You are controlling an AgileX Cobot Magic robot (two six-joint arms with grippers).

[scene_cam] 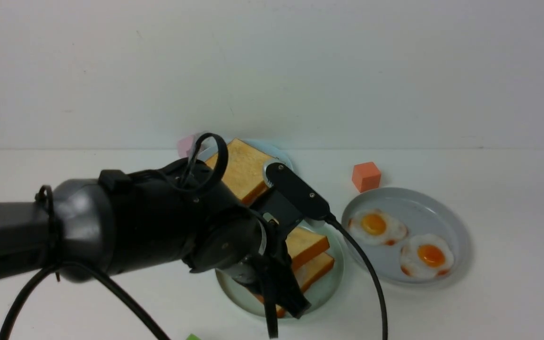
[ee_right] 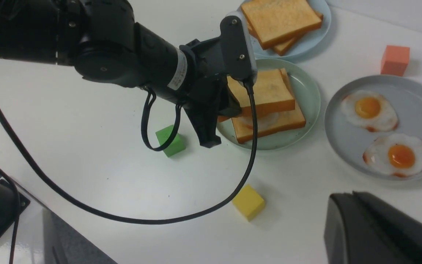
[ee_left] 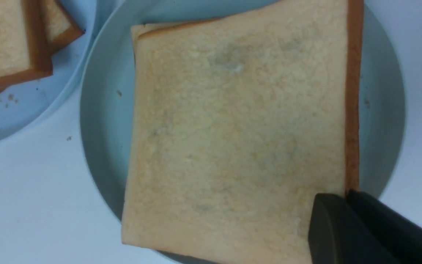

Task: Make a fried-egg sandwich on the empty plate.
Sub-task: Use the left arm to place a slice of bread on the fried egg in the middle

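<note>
While the white worktop (scene_cam: 489, 307) takes up the lower half of the front frame, the black left arm (scene_cam: 111, 226) fills its left and centre, reaching forward over the plates. Right of centre sits a grey-blue plate (scene_cam: 423, 205) holding two fried eggs (scene_cam: 377, 226), side by side and just touching. At lower centre, partly behind the arm, is the empty plate (scene_cam: 329, 289), pale mint-green, and the fried-egg sandwich (scene_cam: 307, 245) lies on it: two golden toast slices with white egg showing between them, the upper slice tilted and slightly askew on the lower. Just behind, at centre frame, a smaller light-blue plate (ee_right: 317, 36) carries a stack of loose toast (scene_cam: 241, 170). The left gripper (ee_right: 221, 123) is at the near corner of the sandwich; one finger (ee_left: 343, 227) lies over a corner of the upper slice, but I cannot tell whether it is pinching the slice or standing free of it. Of the right gripper (ee_right: 379, 231) only one dark finger shows, above bare worktop, and the gripper is shut. An orange cube (scene_cam: 365, 176) stands just behind the grey-blue plate, a pink cube (scene_cam: 186, 145) peeks out beside the light-blue plate, and a green cube (ee_right: 170, 141) and a yellow cube (ee_right: 248, 201) lie apart on the worktop.
</note>
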